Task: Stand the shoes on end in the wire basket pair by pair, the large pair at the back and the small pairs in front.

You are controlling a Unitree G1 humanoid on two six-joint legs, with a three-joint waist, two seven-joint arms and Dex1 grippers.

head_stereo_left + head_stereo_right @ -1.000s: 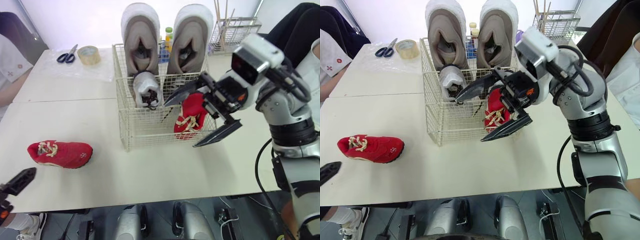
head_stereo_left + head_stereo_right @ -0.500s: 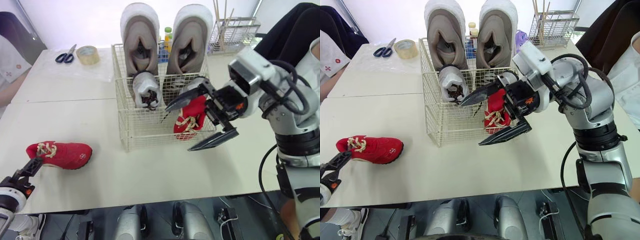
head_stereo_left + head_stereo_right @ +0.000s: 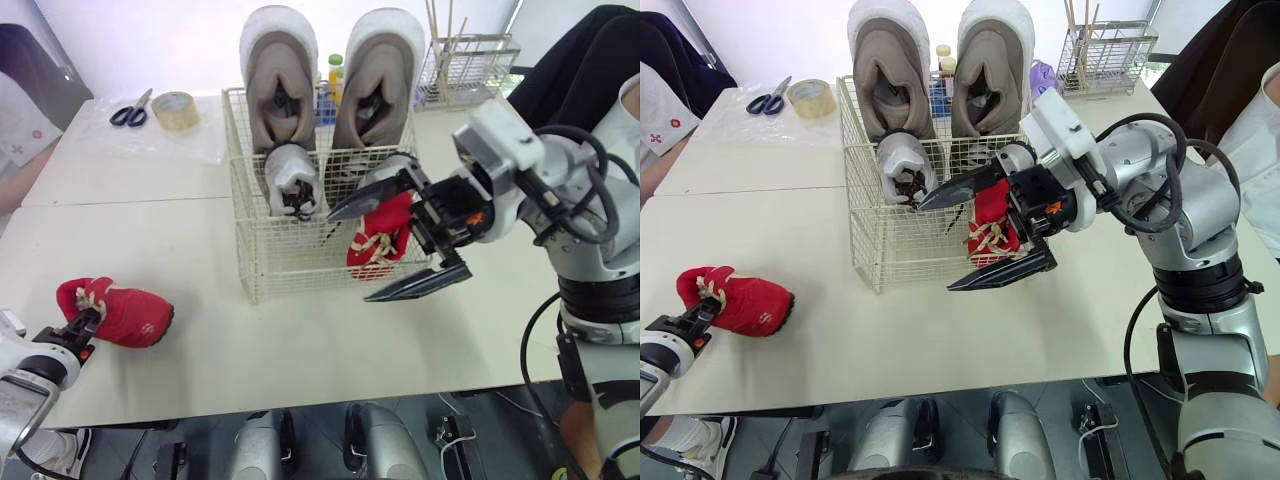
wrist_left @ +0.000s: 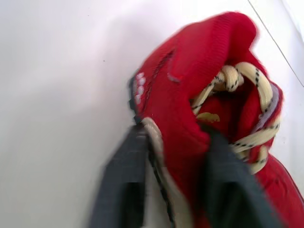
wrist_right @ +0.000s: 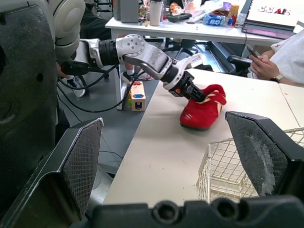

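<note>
On the white table, left claw gripping red shoe, right claw spread wide by wire basket.

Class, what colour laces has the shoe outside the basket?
Red shoe laces: cream, dark-flecked; left wrist view.

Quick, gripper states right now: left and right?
Left gripper: closed on the side of the red shoe on the table.
Right gripper: open, holding nothing, by the wire basket.
</note>
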